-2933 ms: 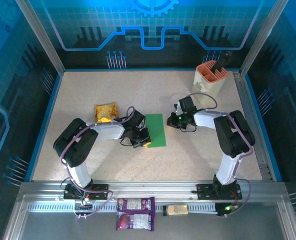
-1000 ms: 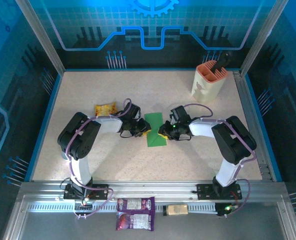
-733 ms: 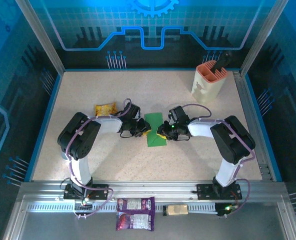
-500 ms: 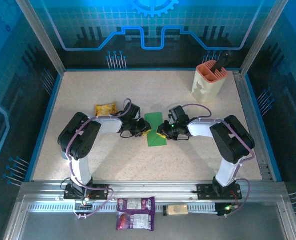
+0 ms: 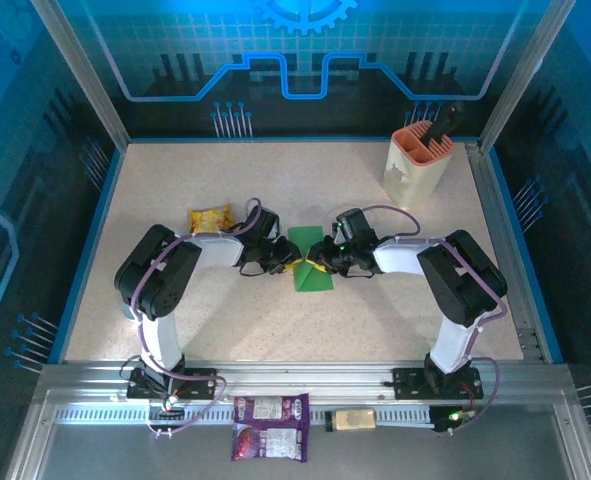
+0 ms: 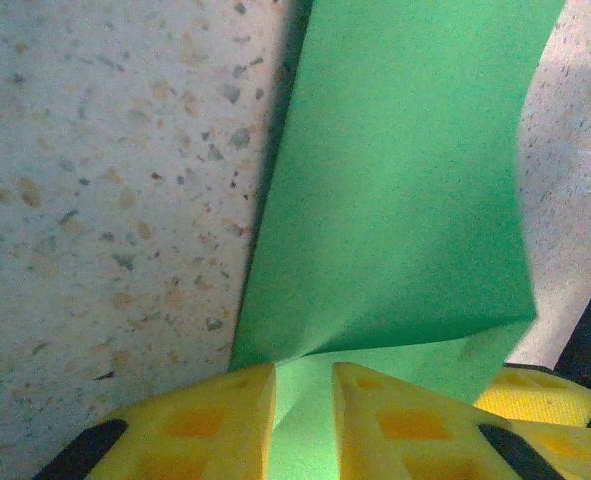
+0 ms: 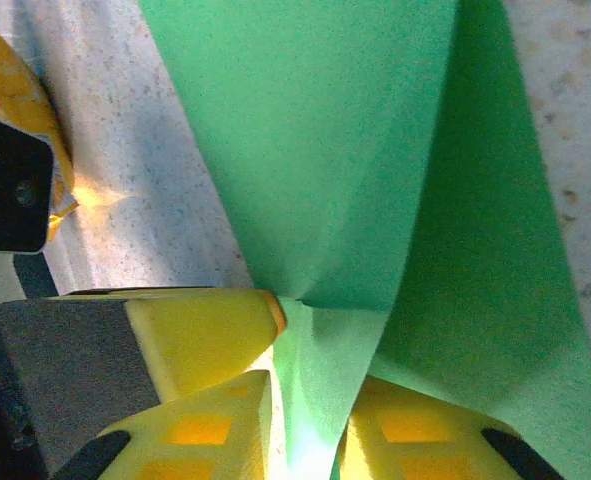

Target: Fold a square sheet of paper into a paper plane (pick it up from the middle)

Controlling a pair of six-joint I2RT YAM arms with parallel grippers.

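Right now the square sheet of paper [image 5: 313, 280] lies around the middle of the table [image 5: 275, 180], with a part-open gripper at either side. At its left edge the left gripper [image 5: 285, 262] is part open around the green sheet. The left wrist view shows its yellow fingertips [image 6: 205, 420] drawn close together with a strip of paper showing between them, and the sheet creases just beyond them. At the right edge the right gripper [image 5: 321, 261] is still closing on the paper. Its yellow pads [image 7: 415, 430] stand apart on either side of a raised fold that fans out wider away from the fingers. The two grippers sit near each other, with the narrowed green shape between them. A yellow snack packet [image 5: 212, 221] rests on the table near the left arm, left of the paper and a little farther back. An orange-rimmed holder [image 5: 418, 160] stands well apart at the far right.
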